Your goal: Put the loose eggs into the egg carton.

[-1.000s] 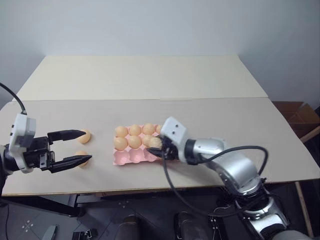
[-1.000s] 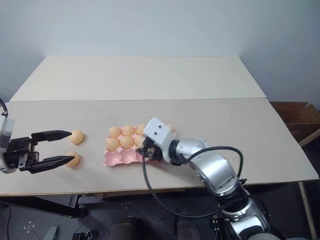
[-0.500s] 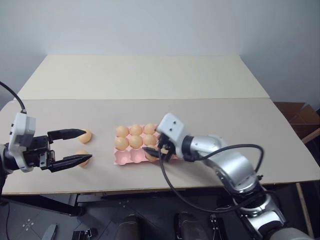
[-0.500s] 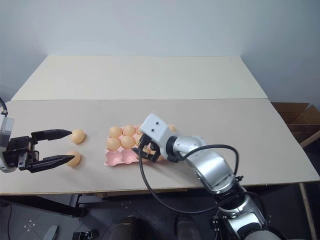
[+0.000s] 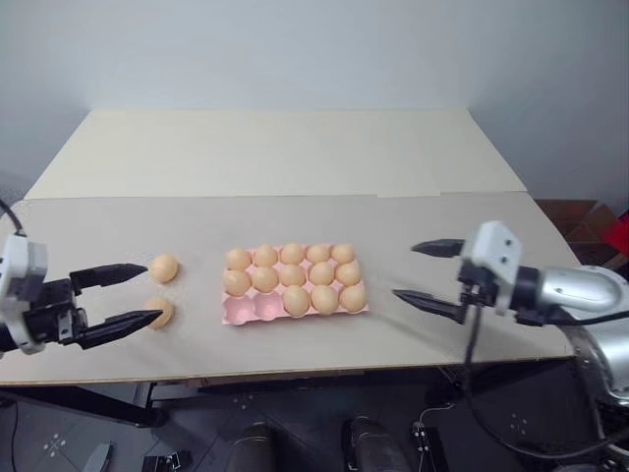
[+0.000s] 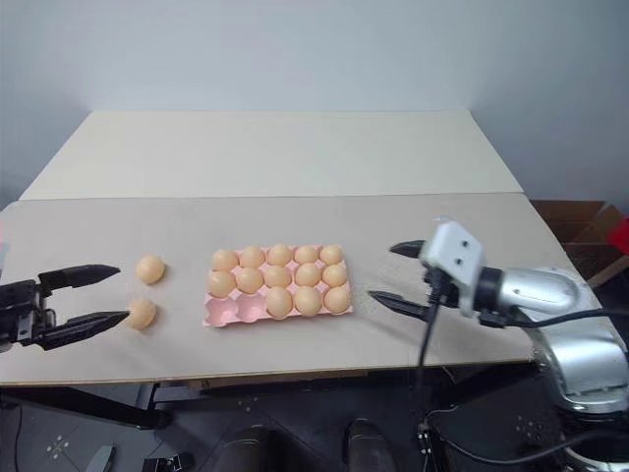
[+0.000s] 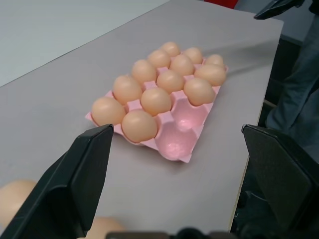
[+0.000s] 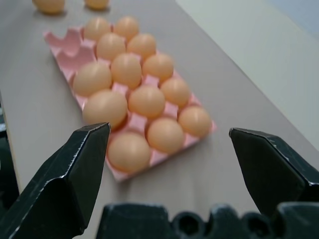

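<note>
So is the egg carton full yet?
Not full. The egg carton has two empty cups at its near-left end, and two loose eggs sit on the table.

Pale-pink moulded egg carton (image 5: 243, 313), plain, unpatterned. Matte tan-orange eggs in carton (image 5: 295, 278); same tan-orange on two loose eggs (image 5: 164, 267) left of carton. Beige matte tabletop (image 5: 295, 157) beneath carton. Black-fingered tools (image 5: 116, 299) (image 5: 428, 274), white housings.

Left gripper (image 5: 123, 296) is hanging low at the left, fingers pointing inward — jaws standing wide apart, nothing between them. Right gripper (image 5: 425, 274) is reaching in from the right on a bent silver arm, fingers pointing left — jaws likewise spread wide and holding nothing. Both wrists are sitting roughly level.
</note>
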Available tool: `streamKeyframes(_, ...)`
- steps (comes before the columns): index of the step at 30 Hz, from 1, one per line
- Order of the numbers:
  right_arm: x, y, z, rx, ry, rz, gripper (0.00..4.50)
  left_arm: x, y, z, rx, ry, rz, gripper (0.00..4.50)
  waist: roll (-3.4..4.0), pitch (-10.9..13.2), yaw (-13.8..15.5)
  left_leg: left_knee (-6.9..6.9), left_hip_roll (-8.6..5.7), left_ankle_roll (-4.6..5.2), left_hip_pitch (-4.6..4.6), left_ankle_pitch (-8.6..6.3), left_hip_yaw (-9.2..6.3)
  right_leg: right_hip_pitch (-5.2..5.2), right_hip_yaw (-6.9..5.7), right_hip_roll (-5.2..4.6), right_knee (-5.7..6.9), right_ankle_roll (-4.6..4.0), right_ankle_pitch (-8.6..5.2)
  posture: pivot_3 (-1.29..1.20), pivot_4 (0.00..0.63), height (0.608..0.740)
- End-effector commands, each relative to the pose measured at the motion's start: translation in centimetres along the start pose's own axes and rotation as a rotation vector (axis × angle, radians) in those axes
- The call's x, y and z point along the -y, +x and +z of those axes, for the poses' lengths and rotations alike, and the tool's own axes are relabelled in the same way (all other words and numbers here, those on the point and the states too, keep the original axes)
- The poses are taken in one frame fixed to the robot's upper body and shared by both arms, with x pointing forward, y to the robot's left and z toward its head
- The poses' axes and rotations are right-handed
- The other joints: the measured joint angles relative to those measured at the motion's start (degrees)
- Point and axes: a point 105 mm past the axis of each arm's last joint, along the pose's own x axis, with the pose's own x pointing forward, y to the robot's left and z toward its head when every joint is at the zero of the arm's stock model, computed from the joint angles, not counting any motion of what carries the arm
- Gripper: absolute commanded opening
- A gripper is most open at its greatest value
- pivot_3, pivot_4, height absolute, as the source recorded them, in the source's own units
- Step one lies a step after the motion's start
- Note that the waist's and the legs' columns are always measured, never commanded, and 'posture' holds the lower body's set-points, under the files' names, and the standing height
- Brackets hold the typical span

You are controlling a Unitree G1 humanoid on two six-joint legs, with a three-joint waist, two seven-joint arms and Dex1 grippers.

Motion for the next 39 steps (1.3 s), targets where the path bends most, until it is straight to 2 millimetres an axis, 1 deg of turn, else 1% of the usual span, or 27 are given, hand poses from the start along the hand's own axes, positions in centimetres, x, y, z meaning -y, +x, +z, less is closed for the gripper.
streamKeyframes(1, 0.1, -1.7, -0.6, 0.004, -0.031, 0.028, 4.47, 0.2, -0.8, 0.5, 0.005, 0.031, 0.042, 4.5, 0.0, 0.0, 0.0, 0.0, 0.0, 0.0, 0.0, 0.0, 0.0, 0.0, 0.0, 0.0, 0.0, 0.0, 0.0, 0.0, 0.15, 0.74)
streamKeyframes(3, -0.1, -1.9, -0.8, 0.011, -0.009, 0.045, 4.47, 0.3, -0.8, 0.2, -0.003, 0.029, 0.047, 4.5, 0.0, 0.0, 0.0, 0.0, 0.0, 0.0, 0.0, 0.0, 0.0, 0.0, 0.02, 0.0, 0.0, -0.01, 0.01, 0.0, 0.15, 0.74)
streamKeyframes(5, 0.2, -1.7, -0.5, 0.026, -0.005, 0.038, 4.47, 0.3, -0.7, 0.2, 0.004, 0.028, 0.064, 4.5, 0.0, 0.0, 0.1, 0.0, 0.0, 0.0, 0.04, 0.0, 0.0, 0.02, 0.04, 0.0, 0.01, -0.02, 0.0, 0.0, 0.15, 0.74)
streamKeyframes(6, 0.3, -1.6, -0.2, 0.037, -0.003, 0.037, 4.47, 0.1, -0.8, 0.1, 0.004, 0.027, 0.094, 4.5, 0.0, 0.0, 0.1, 0.0, 0.0, 0.0, 0.04, 0.0, 0.0, 0.02, 0.05, -0.01, 0.01, -0.03, 0.0, 0.0, 0.15, 0.74)
streamKeyframes(9, 0.8, -1.4, 0.6, 0.067, -0.002, 0.039, 4.47, -1.6, -1.2, -0.8, -0.025, -0.001, 0.269, 4.5, 0.0, 0.0, 0.1, 0.0, 0.0, 0.0, 0.05, 0.0, 0.0, 0.01, 0.11, 0.01, 0.01, -0.03, 0.01, 0.0, 0.15, 0.74)
streamKeyframes(11, 0.9, -1.3, 0.8, 0.064, -0.016, 0.041, 4.47, -2.3, -1.8, -2.0, -0.07, -0.064, 0.365, 4.5, 0.0, 0.0, 0.1, 0.0, 0.0, 0.0, 0.03, 0.0, -0.01, 0.01, 0.09, 0.01, 0.01, -0.01, 0.01, 0.0, 0.15, 0.74)
streamKeyframes(13, 0.9, -1.3, 0.9, 0.062, -0.029, 0.045, 4.47, -2.2, -2.2, -3.4, -0.127, -0.143, 0.441, 4.5, 0.0, 0.0, 0.1, -0.01, -0.02, 0.0, 0.0, 0.0, 0.0, 0.0, 0.11, -0.01, 0.0, 0.07, 0.06, 0.0, 0.15, 0.74)
streamKeyframes(15, 0.9, -1.3, 1.1, 0.067, -0.033, 0.046, 4.47, -1.1, -2.3, -4.3, -0.154, -0.177, 0.434, 4.5, -0.01, 0.0, 0.0, -0.01, -0.03, -0.04, -0.02, -0.03, 0.01, -0.01, 0.15, -0.02, -0.04, 0.18, 0.14, 0.0, 0.15, 0.74)
streamKeyframes(17, 0.8, -1.2, 1.3, 0.068, -0.041, 0.044, 4.47, -0.3, -2.0, -4.7, -0.152, -0.158, 0.409, 4.5, -0.01, 0.0, 0.1, -0.01, -0.03, -0.09, 0.0, -0.07, 0.04, -0.02, 0.25, -0.04, -0.06, 0.16, 0.17, 0.0, 0.15, 0.74)
streamKeyframes(19, 0.7, -1.1, 1.4, 0.069, -0.045, 0.042, 4.47, -0.4, -1.7, -5.0, -0.14, -0.151, 0.426, 4.5, -0.01, 0.0, 0.4, -0.01, -0.03, -0.1, 0.02, -0.07, 0.08, -0.01, 0.25, -0.04, -0.07, -0.05, 0.04, 0.0, 0.15, 0.74)
streamKeyframes(21, 0.7, -1.1, 1.4, 0.069, -0.045, 0.042, 4.47, -0.7, -1.7, -5.2, -0.137, -0.157, 0.449, 4.5, -0.01, 0.0, 0.9, -0.01, -0.04, -0.1, 0.05, -0.06, 0.06, -0.01, 0.24, -0.02, -0.05, -0.03, 0.03, 0.0, 0.15, 0.74)
streamKeyframes(24, 0.3, -1.0, 1.7, 0.082, -0.051, 0.04, 4.47, -0.9, -1.5, -6.2, -0.154, -0.177, 0.476, 4.5, 0.0, 0.0, 1.2, -0.01, -0.04, -0.1, 0.08, -0.06, 0.08, 0.0, 0.24, -0.01, -0.03, -0.03, 0.02, 0.0, 0.15, 0.74)
streamKeyframes(27, 0.1, -1.0, 1.9, 0.088, -0.052, 0.038, 4.47, -1.0, -1.3, -6.5, -0.161, -0.18, 0.482, 4.5, -0.01, 0.0, 1.3, -0.01, -0.04, -0.1, 0.03, -0.06, 0.13, -0.03, 0.29, -0.01, -0.05, -0.04, 0.03, 0.0, 0.15, 0.74)
streamKeyframes(28, 0.0, -1.0, 1.9, 0.089, -0.052, 0.037, 4.47, -1.0, -1.1, -6.6, -0.163, -0.184, 0.485, 4.5, -0.01, 0.0, 1.3, -0.01, -0.05, -0.1, 0.02, -0.06, 0.14, -0.03, 0.3, -0.01, -0.05, -0.07, 0.05, 0.0, 0.15, 0.74)
streamKeyframes(32, 0.0, -1.1, 2.1, 0.093, -0.056, 0.026, 4.47, -1.8, 1.1, -7.3, -0.151, -0.237, 0.486, 4.5, -0.01, 0.0, 1.6, 0.0, -0.09, -0.09, 0.04, -0.06, 0.15, 0.01, 0.33, -0.02, -0.05, -0.04, 0.07, 0.0, 0.15, 0.74)
streamKeyframes(34, 0.1, -1.1, 2.2, 0.094, -0.058, 0.023, 4.47, -3.1, 2.2, -7.9, -0.179, -0.25, 0.525, 4.5, -0.02, 0.0, 1.7, 0.0, -0.09, -0.09, 0.1, -0.06, 0.15, 0.07, 0.33, -0.01, -0.03, -0.01, 0.08, 0.0, 0.15, 0.74)
streamKeyframes(36, 0.1, -1.1, 2.3, 0.095, -0.06, 0.022, 4.47, -3.8, 2.9, -8.3, -0.206, -0.266, 0.533, 4.5, -0.04, 0.0, 1.5, 0.0, -0.09, -0.09, 0.12, -0.05, 0.14, 0.08, 0.32, 0.01, -0.02, 0.03, 0.07, 0.0, 0.15, 0.74)
streamKeyframes(39, 0.1, -1.2, 2.6, 0.099, -0.067, 0.011, 4.5, -3.9, 3.9, -9.0, -0.271, -0.256, 0.496, 3.91, -0.06, 0.0, 1.0, 0.0, -0.08, -0.09, 0.09, -0.06, 0.17, 0.03, 0.38, 0.02, -0.02, 0.19, 0.29, 0.0, 0.15, 0.74)
